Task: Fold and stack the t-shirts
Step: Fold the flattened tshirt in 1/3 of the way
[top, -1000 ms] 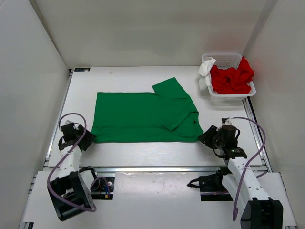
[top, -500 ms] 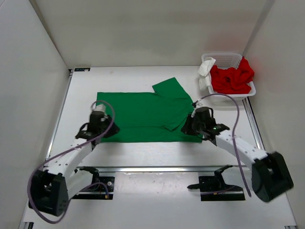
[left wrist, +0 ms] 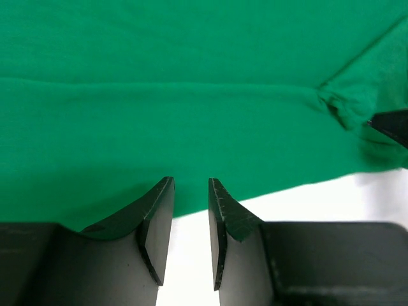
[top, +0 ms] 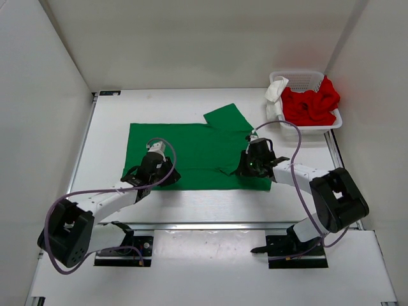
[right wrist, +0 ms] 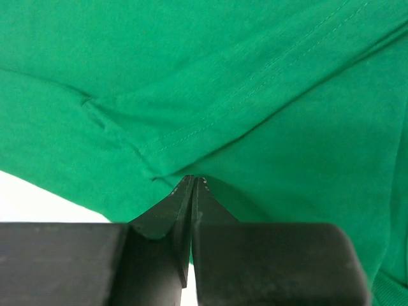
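The green shirt (top: 191, 150) lies spread on the tabletop (top: 210, 201). At its near hem the left end effector (left wrist: 190, 182) stands part-open (gripping nothing). The right end effector (right wrist: 192, 179), fully closed, touches a fold and could drag it askew.

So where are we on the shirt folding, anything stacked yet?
Nothing stacked. Done: green t-shirt spread flat, one sleeve turned in. In hand: right gripper shut, apparently pinching the turned-in sleeve's fold; left gripper open over the near edge. To do: finish folding green; red t-shirt and white t-shirt sit bunched in the basket.
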`<state>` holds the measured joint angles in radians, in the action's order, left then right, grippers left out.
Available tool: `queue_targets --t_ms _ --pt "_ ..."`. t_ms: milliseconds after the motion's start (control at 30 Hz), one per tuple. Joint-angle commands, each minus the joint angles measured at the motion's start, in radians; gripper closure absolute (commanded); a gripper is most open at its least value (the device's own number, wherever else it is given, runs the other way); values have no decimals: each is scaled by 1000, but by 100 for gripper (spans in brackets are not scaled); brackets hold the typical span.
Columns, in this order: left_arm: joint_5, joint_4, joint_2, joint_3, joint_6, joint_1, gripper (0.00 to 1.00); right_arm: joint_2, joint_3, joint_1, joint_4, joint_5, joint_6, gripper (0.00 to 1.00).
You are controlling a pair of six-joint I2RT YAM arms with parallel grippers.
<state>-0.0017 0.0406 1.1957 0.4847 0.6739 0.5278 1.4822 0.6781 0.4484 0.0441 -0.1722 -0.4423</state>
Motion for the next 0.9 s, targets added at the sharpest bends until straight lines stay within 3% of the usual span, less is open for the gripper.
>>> queue_targets --t_ms 0,600,867 --pt "-37 -62 -22 -34 -25 -20 62 15 20 -11 -76 -6 13 100" --pt "-14 -41 -215 -213 -37 -141 58 161 129 -22 -127 -56 8 100" --pt "-9 33 -180 -111 -57 -100 59 314 526 -59 2 -148 -12 100"
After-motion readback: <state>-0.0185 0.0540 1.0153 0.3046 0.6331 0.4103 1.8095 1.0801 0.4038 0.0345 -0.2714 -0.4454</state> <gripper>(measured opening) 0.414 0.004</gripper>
